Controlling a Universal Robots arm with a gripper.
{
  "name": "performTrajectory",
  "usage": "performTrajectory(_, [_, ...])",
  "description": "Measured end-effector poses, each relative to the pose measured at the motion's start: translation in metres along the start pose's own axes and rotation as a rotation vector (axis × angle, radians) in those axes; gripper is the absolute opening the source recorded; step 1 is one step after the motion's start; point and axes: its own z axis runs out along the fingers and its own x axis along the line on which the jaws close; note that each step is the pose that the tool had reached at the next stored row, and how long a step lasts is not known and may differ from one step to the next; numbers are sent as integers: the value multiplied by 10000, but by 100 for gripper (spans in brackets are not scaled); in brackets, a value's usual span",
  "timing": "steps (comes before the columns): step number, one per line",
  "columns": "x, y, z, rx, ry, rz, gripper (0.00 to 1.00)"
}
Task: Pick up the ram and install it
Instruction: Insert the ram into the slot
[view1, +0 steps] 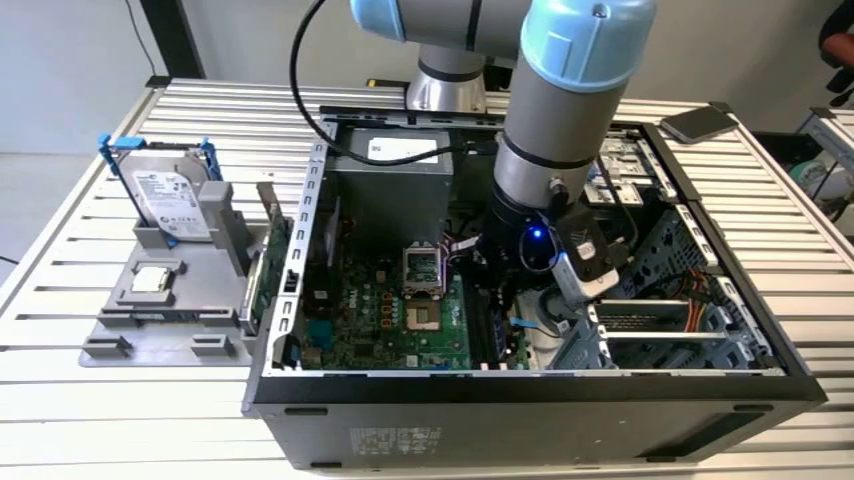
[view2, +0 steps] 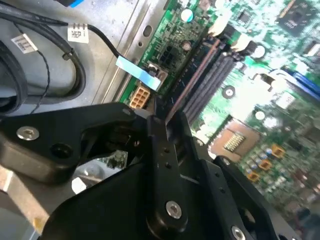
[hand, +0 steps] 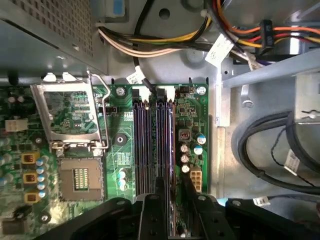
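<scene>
Exterior view: arm reaching down into the open computer case (view1: 320, 200), gripper (view1: 514, 300) low over the motherboard (view1: 387, 320). Hard drive (view1: 171, 200) upright on a grey stand (view1: 160, 300) at the exterior view's left.

First wrist view: gripper (hand: 170, 210) open around the ram (hand: 164, 145), which stands edge-on in line with the memory slots (hand: 142, 145), beside the CPU socket (hand: 80, 177).

Second wrist view: black fingers (view2: 162, 145) open around the ram (view2: 192, 80) in its slot.
</scene>
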Motion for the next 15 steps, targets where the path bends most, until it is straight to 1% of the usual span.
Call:
performTrajectory(5, [-4,-9,-226,2,1,0,100])
performTrajectory(6, [-4,-10,-263,2,1,0,100])
performTrajectory(8, [-5,-10,-268,-1,0,-1,100])
performTrajectory(9, [-5,-10,-268,-1,0,-1,0])
performTrajectory(15, [-5,-10,-269,2,1,-1,0])
